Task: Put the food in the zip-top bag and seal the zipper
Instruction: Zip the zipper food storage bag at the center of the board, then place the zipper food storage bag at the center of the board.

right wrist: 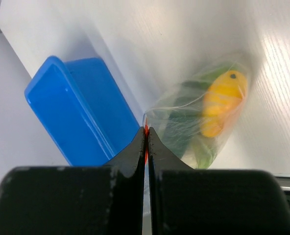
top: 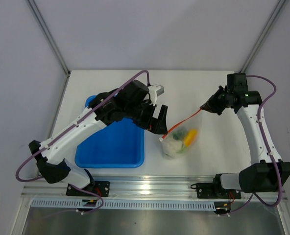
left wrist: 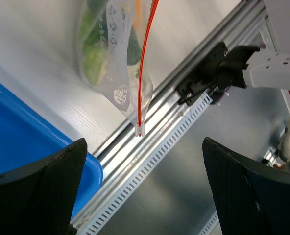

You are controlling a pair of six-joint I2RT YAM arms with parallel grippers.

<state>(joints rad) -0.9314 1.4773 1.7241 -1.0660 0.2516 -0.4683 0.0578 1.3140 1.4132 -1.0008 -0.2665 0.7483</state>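
The zip-top bag [top: 181, 141] hangs tilted just over the table with the food inside: a white cabbage head [top: 171, 147], an orange-yellow fruit [top: 191, 136] and green pieces [top: 180, 132]. Its orange-red zipper [top: 184, 120] runs taut up to my right gripper [top: 204, 107], which is shut on the zipper's end [right wrist: 146, 133]. My left gripper [top: 158, 126] stands open at the strip's lower end. In the left wrist view that end [left wrist: 140, 128] hangs just beyond the wide-apart fingers [left wrist: 52, 186], touching neither. The fruit [right wrist: 222, 102] shows through the bag [right wrist: 194, 127].
A blue tray [top: 113, 144] lies left of the bag, under the left arm, and shows too as the tray [right wrist: 76, 112]. An aluminium rail [top: 150, 188] with both arm bases runs along the near table edge. White walls close in the back and sides.
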